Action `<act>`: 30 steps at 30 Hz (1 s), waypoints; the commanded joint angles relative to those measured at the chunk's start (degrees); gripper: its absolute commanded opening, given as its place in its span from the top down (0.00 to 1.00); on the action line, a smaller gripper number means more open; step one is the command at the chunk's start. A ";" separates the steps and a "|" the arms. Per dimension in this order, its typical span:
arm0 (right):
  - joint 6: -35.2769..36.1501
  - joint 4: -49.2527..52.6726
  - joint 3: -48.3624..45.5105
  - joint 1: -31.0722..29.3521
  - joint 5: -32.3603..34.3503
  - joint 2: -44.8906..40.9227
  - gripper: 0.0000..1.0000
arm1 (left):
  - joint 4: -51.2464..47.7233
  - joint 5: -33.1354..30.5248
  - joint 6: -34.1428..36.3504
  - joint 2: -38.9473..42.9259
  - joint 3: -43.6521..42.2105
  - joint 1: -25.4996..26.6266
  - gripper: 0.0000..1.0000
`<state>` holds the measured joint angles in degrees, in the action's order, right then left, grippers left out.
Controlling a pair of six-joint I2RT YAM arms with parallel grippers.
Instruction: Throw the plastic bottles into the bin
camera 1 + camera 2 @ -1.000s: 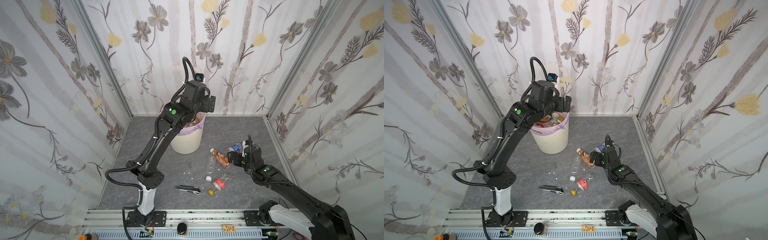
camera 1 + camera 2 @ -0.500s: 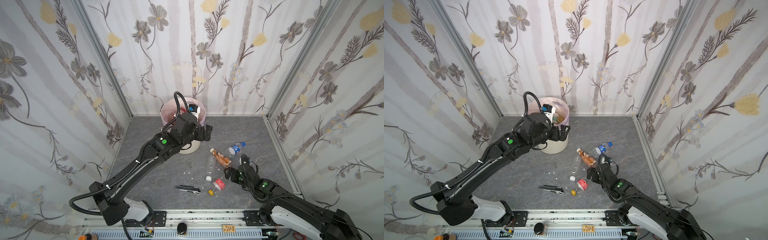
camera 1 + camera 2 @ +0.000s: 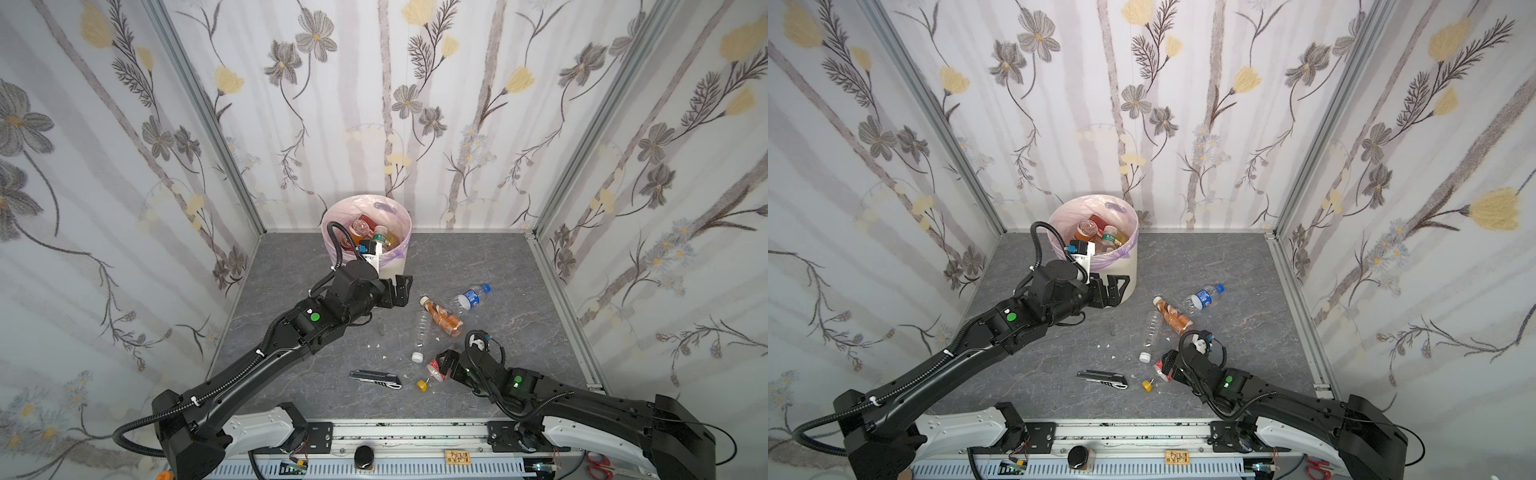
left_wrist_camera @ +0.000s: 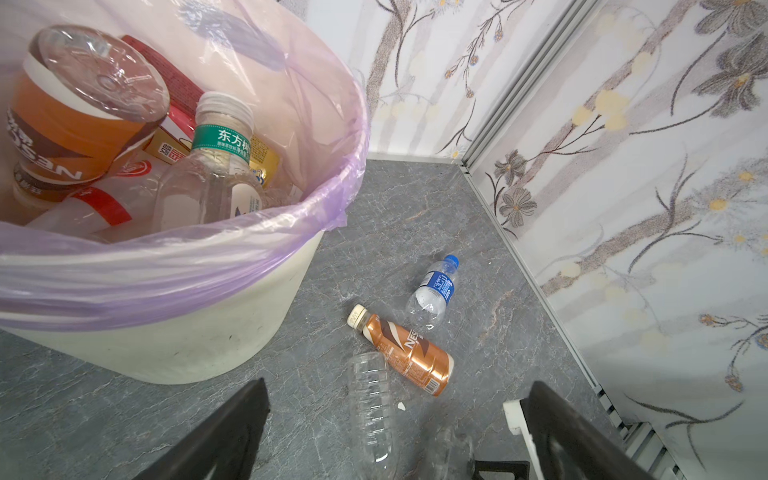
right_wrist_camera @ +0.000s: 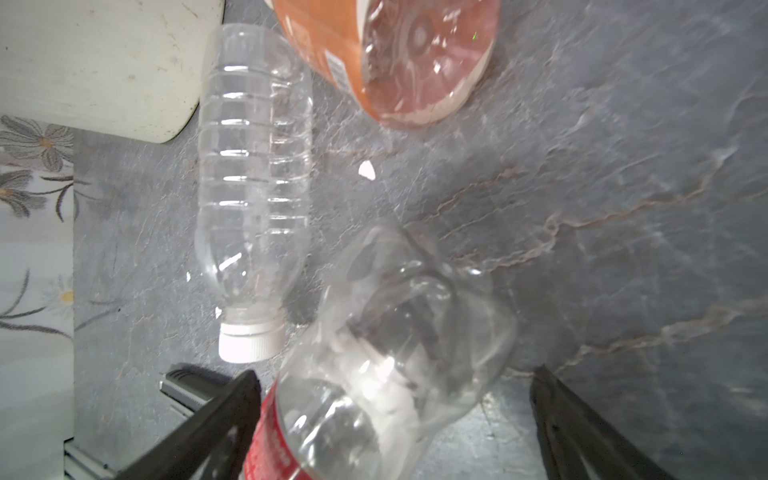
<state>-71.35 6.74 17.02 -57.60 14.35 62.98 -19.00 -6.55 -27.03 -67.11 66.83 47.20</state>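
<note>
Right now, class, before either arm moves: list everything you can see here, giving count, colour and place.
bin: one, cream with a lilac liner, at the back wall
bottles in bin: at least three, amber and clear, piled inside
blue-label bottle: one, clear with a blue cap, lying on the floor right of the bin
amber bottle: one, lying beside the blue-label bottle
clear bottle: one, white cap, lying next to the amber bottle
crushed bottle: one, clear with a red label, near the front
knife: one, grey-black, on the floor at the front
scraps: a few, white, mid-floor
left gripper: open, in front of the bin
right gripper: open, straddling the crushed bottle
</note>
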 commanded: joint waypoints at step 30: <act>-2.25 -15.32 11.78 -0.29 3.09 26.08 0.00 | 3.84 -2.14 -0.95 2.78 -5.17 0.07 0.00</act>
<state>-75.24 -8.23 28.16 -57.84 16.56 88.14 -16.75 -7.55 -27.40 -64.64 61.91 47.24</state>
